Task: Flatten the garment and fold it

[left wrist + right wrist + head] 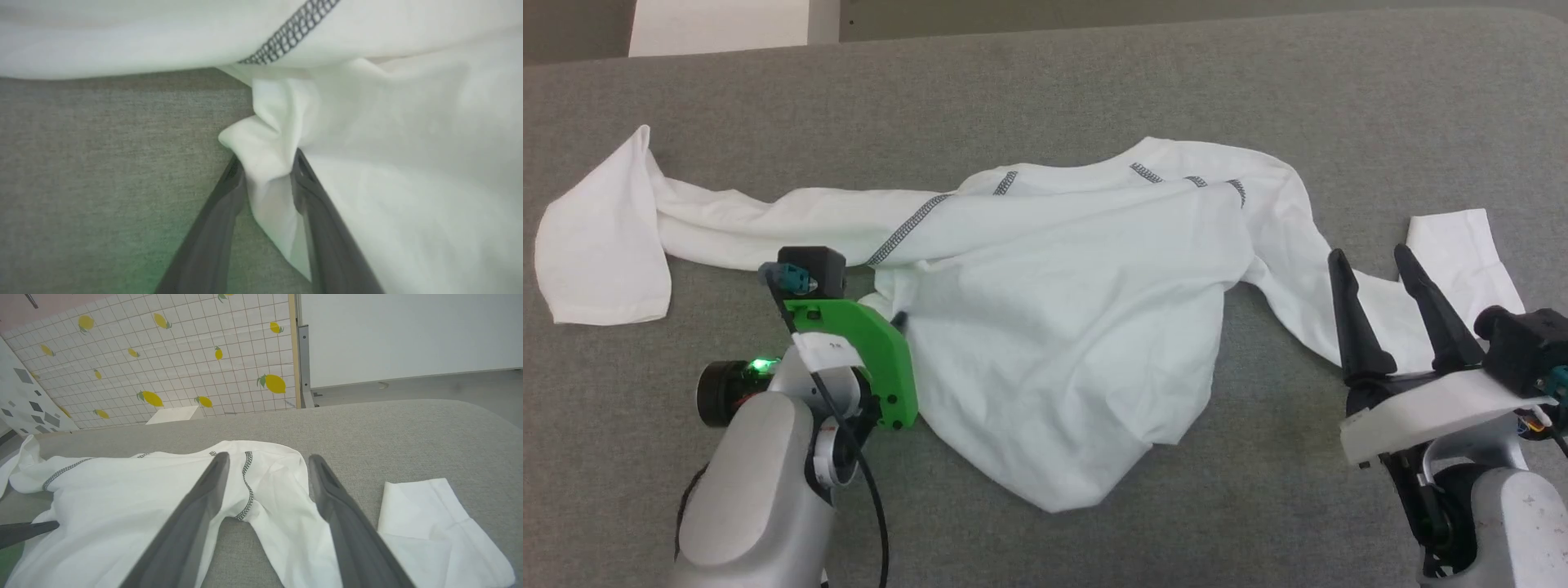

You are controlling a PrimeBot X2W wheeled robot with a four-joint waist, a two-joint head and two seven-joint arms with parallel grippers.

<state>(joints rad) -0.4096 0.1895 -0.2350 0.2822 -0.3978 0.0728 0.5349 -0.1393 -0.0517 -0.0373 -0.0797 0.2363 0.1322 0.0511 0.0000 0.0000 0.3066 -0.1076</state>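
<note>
While the left pincer [267, 163] has its jaws about half closed on a bunched fold of the shirt [1062, 327], the grip looks shallow. Only the fingertips [306, 183] bite the cloth, and most of the bunch stands past them. That fold is at the side edge of the body, just short of the zigzag seam [292, 32] that runs ahead of the pincer. The rest of the shirt lies crumpled on the tabletop [1045, 98], with the body heaped to this pincer's right and one sleeve [605, 237] trailing well off to its left. The right pincer [1370, 261] hangs wide open and empty over the other sleeve [1462, 245], whose cuff lies just beyond its fingers and to their right.

To do this step well, I judge the left pincer should close until the cloth cannot slip. It should then draw the edge outward and low, away from the heap, so the body spreads rather than lifts. Thin fabric will likely slide out of a light pinch, and the bite may hold two layers; a slow pull would show which. The right pincer would best take the opposite side for counter-tension before any firm pull.
</note>
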